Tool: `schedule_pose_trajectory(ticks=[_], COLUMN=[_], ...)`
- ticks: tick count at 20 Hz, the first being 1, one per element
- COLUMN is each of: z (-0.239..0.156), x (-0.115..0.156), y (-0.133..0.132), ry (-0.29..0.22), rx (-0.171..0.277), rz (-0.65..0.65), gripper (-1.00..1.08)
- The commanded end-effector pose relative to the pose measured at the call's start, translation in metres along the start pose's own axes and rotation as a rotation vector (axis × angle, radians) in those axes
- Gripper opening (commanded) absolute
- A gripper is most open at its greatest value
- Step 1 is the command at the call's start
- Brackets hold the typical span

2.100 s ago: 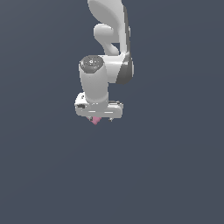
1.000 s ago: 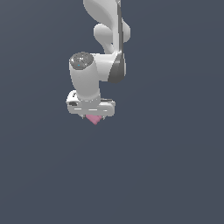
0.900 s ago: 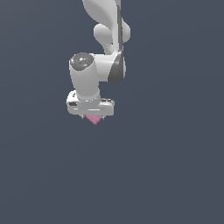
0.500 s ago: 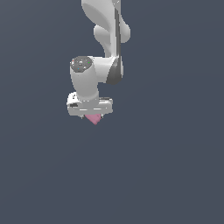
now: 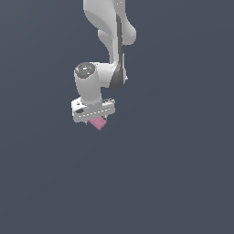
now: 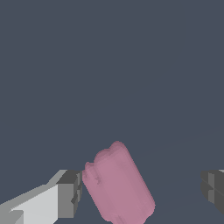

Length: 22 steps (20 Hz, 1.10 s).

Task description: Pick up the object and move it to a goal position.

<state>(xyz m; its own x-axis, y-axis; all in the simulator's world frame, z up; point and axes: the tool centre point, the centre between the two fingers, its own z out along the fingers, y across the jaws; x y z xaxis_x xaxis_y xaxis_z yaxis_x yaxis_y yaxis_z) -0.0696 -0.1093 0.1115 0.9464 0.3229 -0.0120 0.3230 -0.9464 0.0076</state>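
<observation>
While the hand (image 5: 93,119) is hanging spread, the pink object (image 6: 117,186) is sitting tilted between its fingers, touching only one (image 6: 68,194); closing off-centre risks twisting it loose.

The object (image 5: 97,123) rests just under the hand (image 5: 94,119), touching one finger (image 6: 70,194), apart from the other.

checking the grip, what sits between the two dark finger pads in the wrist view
The small pink ridged block sits there, tilted. It touches one dark finger pad; a bare gap separates it from the other pad. Only the wrist view shows this.
</observation>
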Motion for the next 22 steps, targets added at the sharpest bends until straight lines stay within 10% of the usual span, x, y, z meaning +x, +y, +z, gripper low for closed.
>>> schedule_pose_trajectory(ticks=[1,22], z=[0.007,0.045], x=[-0.008,-0.062], y=[-0.001,-0.013], ry=[0.001,0.013], rx=[0.000,0.004], rz=[-0.063,-0.462], gripper=[1.00,1.00])
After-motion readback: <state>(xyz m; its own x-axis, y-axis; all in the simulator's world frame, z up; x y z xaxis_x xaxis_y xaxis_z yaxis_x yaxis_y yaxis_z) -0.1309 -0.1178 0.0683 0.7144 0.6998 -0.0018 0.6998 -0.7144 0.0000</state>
